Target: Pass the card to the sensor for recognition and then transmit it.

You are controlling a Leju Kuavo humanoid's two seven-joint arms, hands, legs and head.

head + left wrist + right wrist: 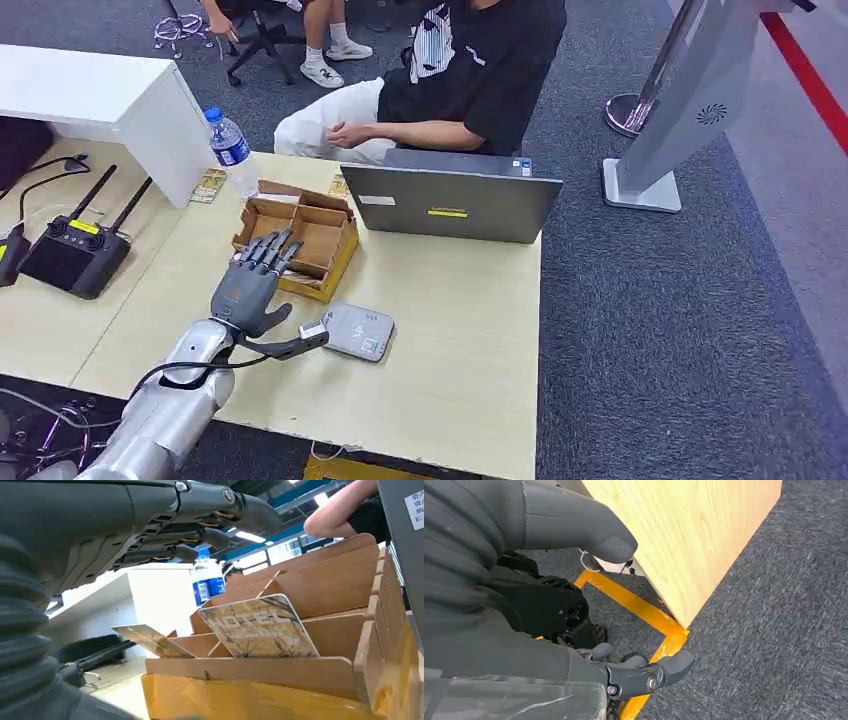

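A wooden card box (300, 238) with several compartments stands on the light wood table (450, 330). My left hand (250, 285) hovers at the box's near edge, fingers spread over it and holding nothing. In the left wrist view the fingers (210, 515) reach above the box (310, 675), where a patterned card (257, 627) leans upright in a slot and a second card (150, 640) tilts beside it. The grey card sensor (357, 331) lies flat on the table just right of my left thumb. My right hand (574, 580) hangs below the table edge over grey carpet, holding nothing, fingers apart.
An open laptop (450, 200) stands right of the box, with a seated person (460, 70) at it. A water bottle (231, 150) stands left of the box. A black remote controller (75, 255) lies at the far left. Yellow floor tape (639, 610) runs under the table.
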